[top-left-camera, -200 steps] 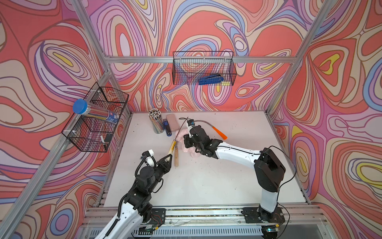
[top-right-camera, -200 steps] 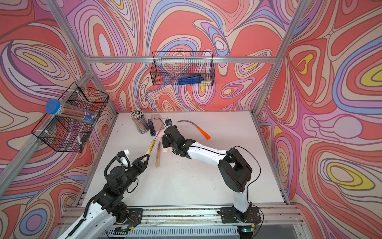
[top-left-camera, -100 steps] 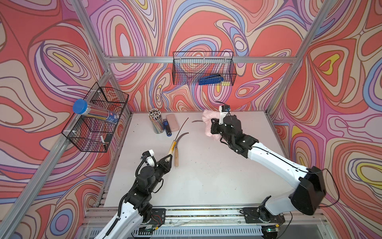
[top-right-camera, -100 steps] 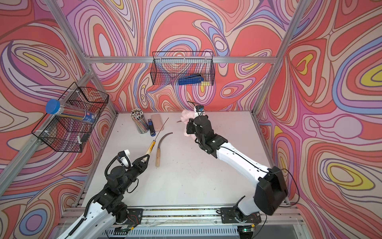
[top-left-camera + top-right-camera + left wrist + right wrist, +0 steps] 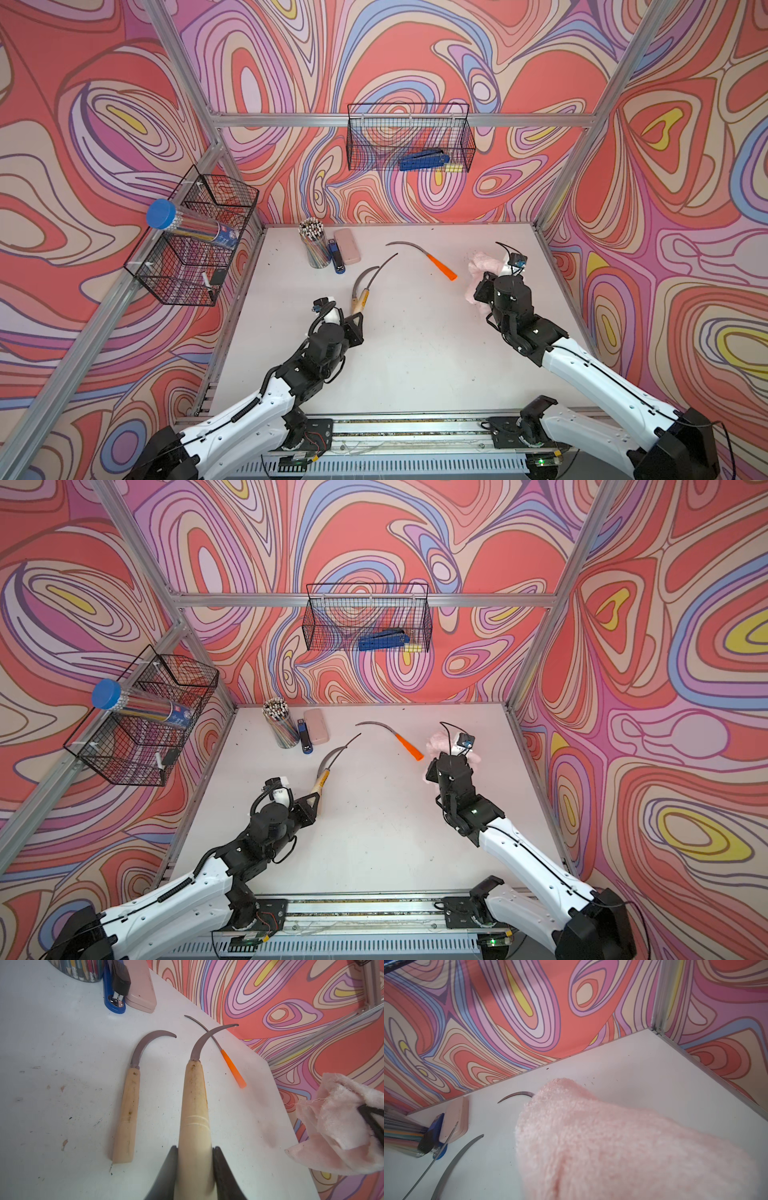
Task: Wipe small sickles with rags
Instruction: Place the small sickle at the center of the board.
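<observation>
Two small sickles have pale wooden handles. One lies on the white table; the other sticks out from my left gripper, which is shut on its handle. In both top views the pair points away from the left gripper. The orange-handled sickle lies alone further back. My right gripper is at the right side, shut on the fluffy pale pink rag. The rag hides its fingers and hangs above the table.
A cup of pencils, a blue stapler and a smooth pink case stand at the back left. Wire baskets hang on the left wall and the back wall. Metal frame posts edge the table.
The right arm has swung from over the wooden-handled sickles across to the right side, carrying the rag with it. The left gripper has stayed in place on its sickle handle.
</observation>
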